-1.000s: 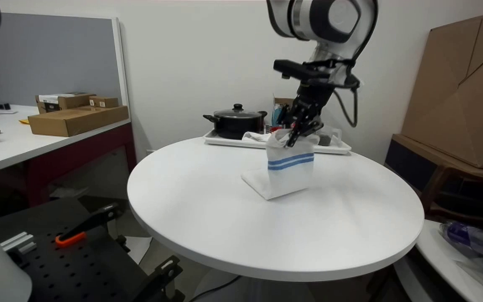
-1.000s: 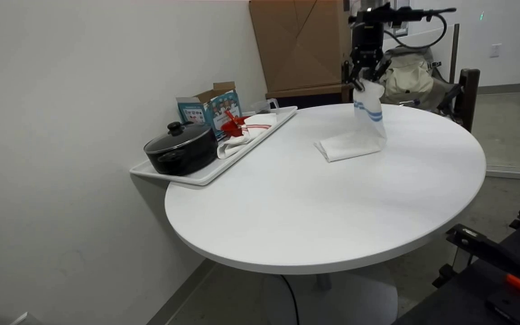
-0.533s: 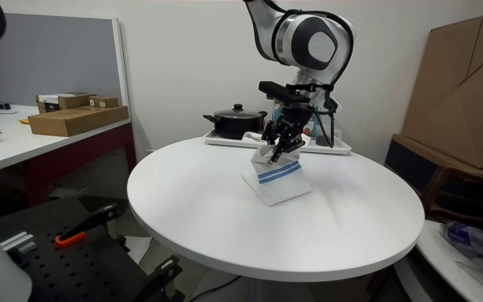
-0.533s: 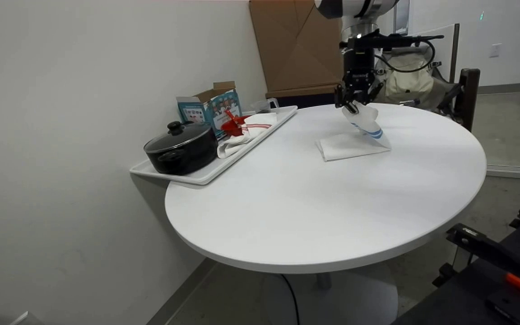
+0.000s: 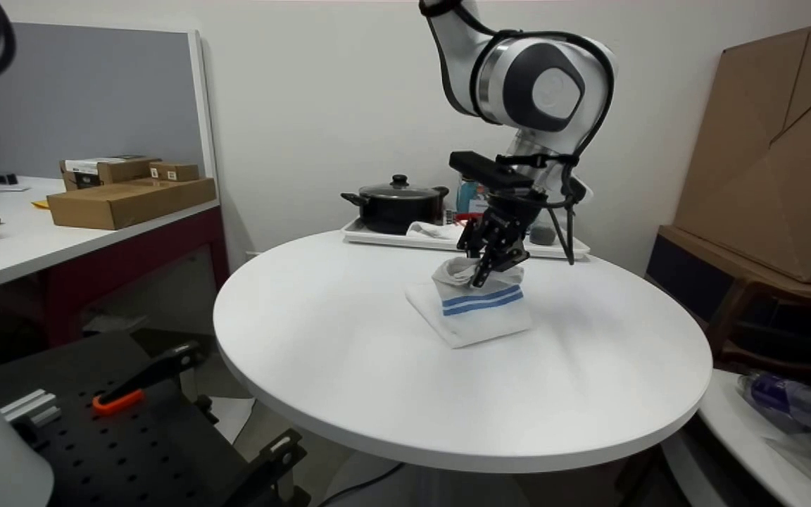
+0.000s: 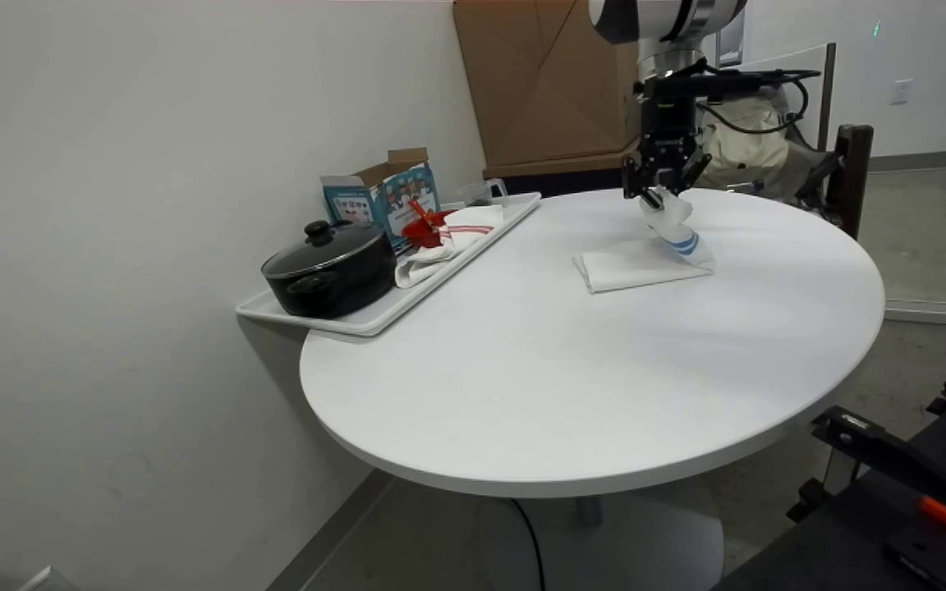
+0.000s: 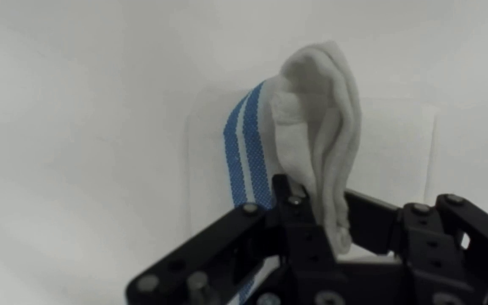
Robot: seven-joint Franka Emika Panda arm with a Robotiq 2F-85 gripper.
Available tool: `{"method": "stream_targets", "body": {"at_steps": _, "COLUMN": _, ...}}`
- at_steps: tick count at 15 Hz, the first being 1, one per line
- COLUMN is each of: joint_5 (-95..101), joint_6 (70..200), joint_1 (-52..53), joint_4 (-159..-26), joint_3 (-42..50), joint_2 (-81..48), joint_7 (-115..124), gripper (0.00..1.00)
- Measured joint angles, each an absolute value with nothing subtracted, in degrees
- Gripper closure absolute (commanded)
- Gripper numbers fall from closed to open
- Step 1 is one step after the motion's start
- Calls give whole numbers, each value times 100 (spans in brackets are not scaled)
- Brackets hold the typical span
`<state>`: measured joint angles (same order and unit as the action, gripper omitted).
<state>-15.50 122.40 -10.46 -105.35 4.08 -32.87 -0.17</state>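
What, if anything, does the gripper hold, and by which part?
The gripper pinches the white towel by its bunched upper end, above the blue stripes.

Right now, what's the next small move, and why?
Probably ease the gripper down slightly before any release: it is clamped on the bunched upper end of the striped towel, which stands raised, while the lower part lies on the round table.
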Motion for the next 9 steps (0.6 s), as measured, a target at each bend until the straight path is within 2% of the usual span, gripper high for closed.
{"method": "stream_targets", "body": {"at_steps": 5, "joint_5": -1534, "joint_6": 12564, "joint_1": -828, "joint_4": -10313, "joint_3": 254, "joint_2": -4078, "joint_7": 440, "gripper": 97}}
{"method": "stream_targets", "body": {"at_steps": 9, "joint_5": -1552, "joint_6": 12459, "joint_1": -707, "joint_4": -10014, "joint_3": 161, "joint_2": -4225, "joint_7": 818, "gripper": 95}}
